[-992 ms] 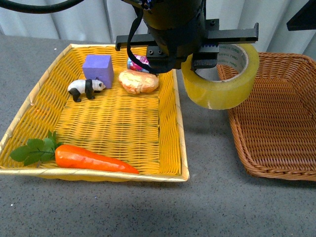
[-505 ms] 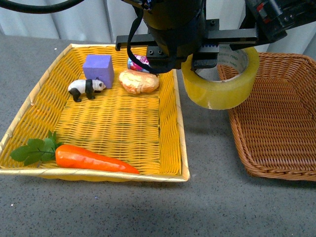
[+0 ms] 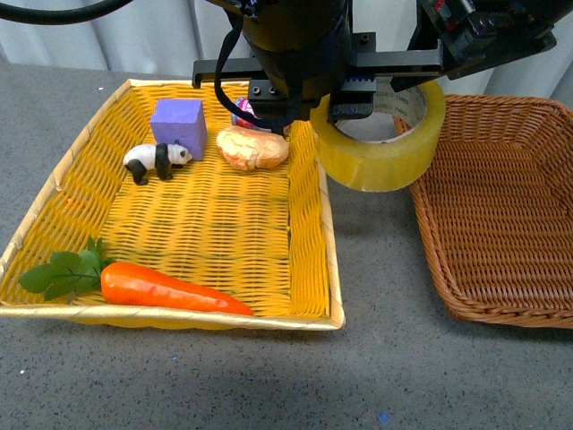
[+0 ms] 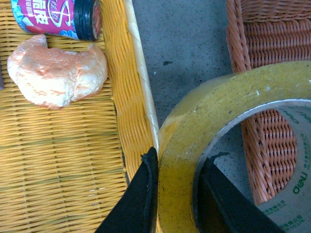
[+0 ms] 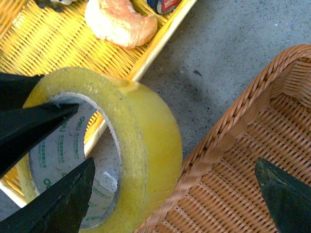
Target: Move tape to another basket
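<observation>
The tape (image 3: pixel 376 157), a wide yellowish roll with a white printed core, hangs over the grey strip between the two baskets. My left gripper (image 3: pixel 351 100) is shut on its wall, one finger inside the ring and one outside. The left wrist view shows that grip (image 4: pixel 176 170) on the tape (image 4: pixel 218 107). The dark brown basket (image 3: pixel 501 206) lies just right of the roll and holds nothing I can see. My right gripper (image 3: pixel 474 36) is open, close above and behind the tape. In its wrist view the right gripper (image 5: pixel 175 167) spans the tape (image 5: pixel 146 145) and the brown basket's rim (image 5: pixel 218 141).
The yellow basket (image 3: pixel 327 233) at left holds a purple cube (image 3: pixel 177 125), a toy panda (image 3: pixel 154 159), a bread piece (image 3: pixel 252 148), a small can (image 3: pixel 246 112) and a carrot (image 3: pixel 170 288). Its right rim lies directly under the tape's left side.
The right gripper has come into view at the upper right, close to the tape. The left gripper and the tape have shifted slightly left and back.
</observation>
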You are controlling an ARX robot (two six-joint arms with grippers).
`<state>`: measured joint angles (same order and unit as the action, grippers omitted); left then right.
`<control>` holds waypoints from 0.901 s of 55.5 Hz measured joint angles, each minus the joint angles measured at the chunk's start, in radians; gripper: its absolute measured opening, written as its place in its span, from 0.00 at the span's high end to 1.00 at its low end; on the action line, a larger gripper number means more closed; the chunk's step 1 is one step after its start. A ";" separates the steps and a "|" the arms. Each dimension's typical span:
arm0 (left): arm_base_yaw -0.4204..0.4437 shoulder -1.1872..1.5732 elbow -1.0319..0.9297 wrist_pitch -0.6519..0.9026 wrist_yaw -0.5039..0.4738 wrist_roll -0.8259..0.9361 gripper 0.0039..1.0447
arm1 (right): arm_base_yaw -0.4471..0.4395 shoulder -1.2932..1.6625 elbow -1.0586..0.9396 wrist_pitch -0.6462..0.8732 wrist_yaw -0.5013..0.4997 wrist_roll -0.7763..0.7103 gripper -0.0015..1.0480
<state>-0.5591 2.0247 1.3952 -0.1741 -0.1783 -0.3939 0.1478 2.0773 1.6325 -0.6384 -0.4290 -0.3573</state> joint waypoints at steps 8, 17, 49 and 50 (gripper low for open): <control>-0.005 0.000 0.000 0.000 0.015 0.000 0.85 | -0.021 0.021 0.031 -0.010 -0.058 0.085 0.09; -0.013 0.000 0.000 0.000 0.021 0.000 0.85 | -0.027 0.042 0.057 -0.028 -0.057 0.103 0.09; -0.013 0.000 0.000 0.000 0.022 0.014 0.85 | -0.002 0.058 0.050 -0.080 0.005 0.000 0.09; -0.013 0.000 0.000 0.000 0.021 0.014 0.85 | -0.002 0.060 0.050 -0.080 0.006 0.000 0.09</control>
<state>-0.5720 2.0247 1.3952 -0.1741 -0.1570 -0.3794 0.1455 2.1368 1.6829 -0.7185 -0.4225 -0.3576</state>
